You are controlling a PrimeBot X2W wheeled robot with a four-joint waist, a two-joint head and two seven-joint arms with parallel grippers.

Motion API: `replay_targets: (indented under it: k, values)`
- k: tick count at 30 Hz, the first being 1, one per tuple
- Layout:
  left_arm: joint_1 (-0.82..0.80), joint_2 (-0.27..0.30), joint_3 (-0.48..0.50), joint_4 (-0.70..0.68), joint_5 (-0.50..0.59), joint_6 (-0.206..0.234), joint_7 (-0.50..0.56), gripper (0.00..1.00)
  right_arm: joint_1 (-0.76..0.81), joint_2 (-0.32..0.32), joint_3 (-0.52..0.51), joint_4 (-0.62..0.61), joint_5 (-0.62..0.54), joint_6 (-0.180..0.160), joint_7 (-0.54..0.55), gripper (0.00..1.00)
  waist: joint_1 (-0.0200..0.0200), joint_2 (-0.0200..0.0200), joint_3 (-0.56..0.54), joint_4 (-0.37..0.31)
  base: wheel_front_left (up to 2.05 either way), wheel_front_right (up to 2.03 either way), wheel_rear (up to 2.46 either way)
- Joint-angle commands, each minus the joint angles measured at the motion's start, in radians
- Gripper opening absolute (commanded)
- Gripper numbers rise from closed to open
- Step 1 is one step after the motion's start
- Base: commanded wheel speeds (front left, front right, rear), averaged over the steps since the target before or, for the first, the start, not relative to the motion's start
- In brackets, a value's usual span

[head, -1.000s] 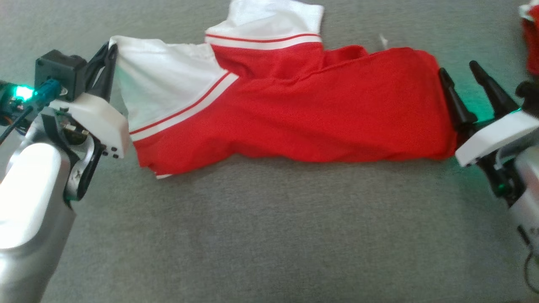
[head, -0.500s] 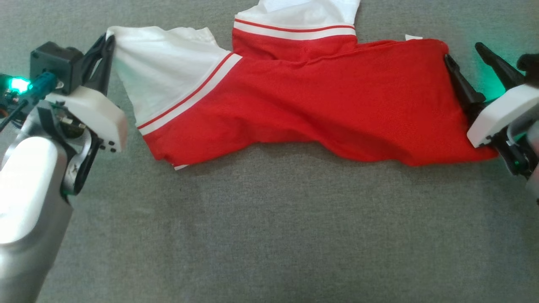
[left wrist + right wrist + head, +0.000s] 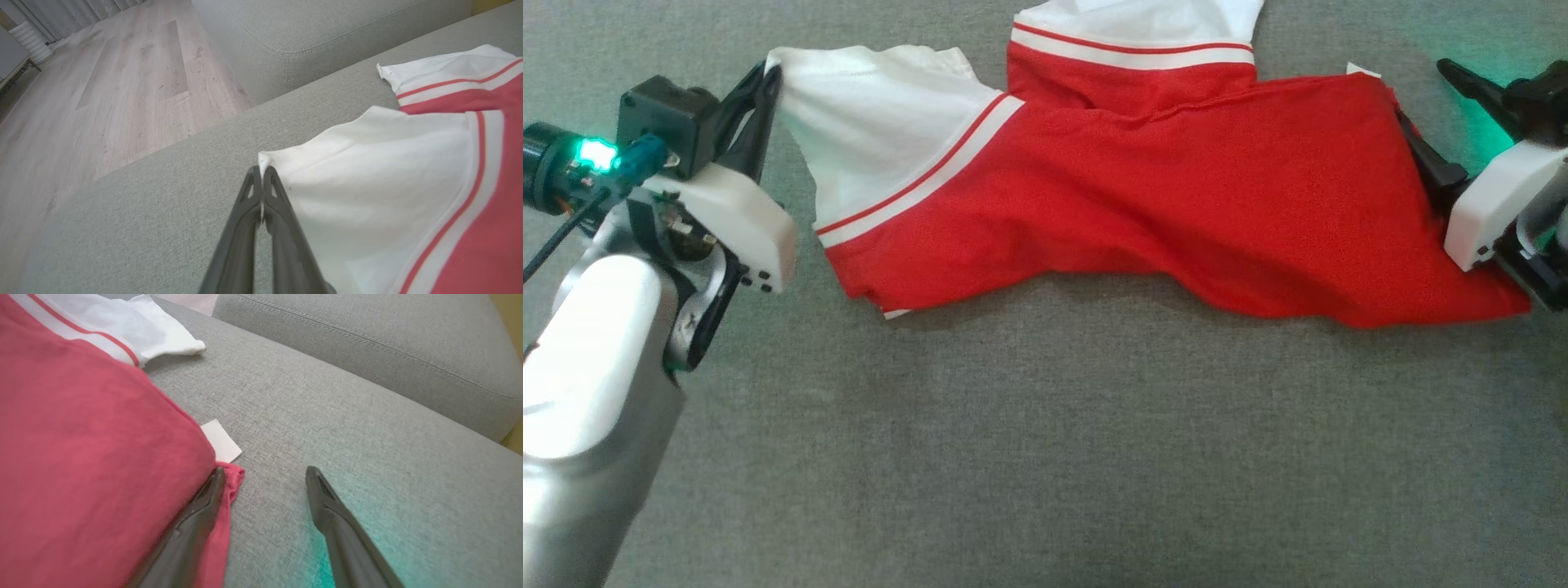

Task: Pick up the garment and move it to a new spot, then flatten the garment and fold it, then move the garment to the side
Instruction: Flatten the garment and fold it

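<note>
The garment (image 3: 1135, 188) is a red shirt with white, red-striped sleeves, stretched sideways on the grey sofa seat (image 3: 1045, 449). My left gripper (image 3: 766, 75) is shut on the corner of the white sleeve, and the left wrist view shows that corner pinched at the tips of my left gripper (image 3: 261, 173) with the garment (image 3: 388, 183) trailing to the right. My right gripper (image 3: 1421, 90) stands open at the red hem. In the right wrist view, one finger of my right gripper (image 3: 265, 470) lies against the garment (image 3: 90, 437) edge and the other is over bare cushion.
A small white tag (image 3: 220, 446) pokes out at the hem corner. The sofa's back cushion (image 3: 367, 343) rises just beyond the garment. Past the seat's left end lies wooden floor (image 3: 102, 81).
The head view has shifted. The garment is pulled wider, its red hem corner reaching further right under my right gripper. My left gripper still holds the sleeve corner and the right stays open.
</note>
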Motion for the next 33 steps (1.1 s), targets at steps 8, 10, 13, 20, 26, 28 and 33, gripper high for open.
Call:
replay_targets:
  k: [8,10,13,20,26,28,33]
  values:
    - [-0.049,0.026,0.037,0.003,-0.020,-0.014,-0.051,0.00,0.052,-0.063,0.059,-0.094,0.035,-0.001,0.092,0.00,0.0000,0.0000,-0.018,0.005,0.00,0.00,0.00]
    - [-0.047,0.030,0.040,0.007,-0.029,-0.027,-0.074,0.00,0.054,-0.068,0.060,-0.124,0.077,-0.001,0.079,0.00,0.0000,0.0000,-0.033,-0.002,0.00,0.00,0.00]
    - [-0.047,0.041,0.047,0.009,-0.025,-0.032,-0.114,0.00,0.031,-0.078,0.060,-0.139,0.122,-0.001,0.020,0.00,0.0000,0.0000,-0.062,-0.017,0.00,0.00,0.00]
    - [-0.069,0.067,0.072,-0.009,-0.001,-0.026,-0.220,0.00,-0.034,-0.107,0.031,-0.136,0.129,-0.001,-0.039,0.00,0.0000,0.0000,-0.144,-0.052,0.00,0.00,0.00]
    - [-0.097,0.107,0.111,-0.069,0.021,-0.020,-0.322,0.00,-0.054,-0.157,-0.170,-0.219,0.081,-0.001,-0.043,0.00,0.0000,0.0000,-0.245,-0.085,0.00,0.00,0.00]
    - [-0.100,0.125,0.120,-0.094,0.026,-0.020,-0.339,0.00,-0.037,-0.171,-0.237,-0.258,0.063,-0.001,-0.043,0.00,0.0000,0.0000,-0.279,-0.096,0.00,0.00,0.00]
    - [-0.114,0.171,0.143,-0.173,0.031,-0.025,-0.344,0.00,0.007,-0.207,-0.375,-0.354,0.019,-0.001,-0.043,0.00,0.0000,0.0000,-0.360,-0.118,0.00,0.00,0.00]
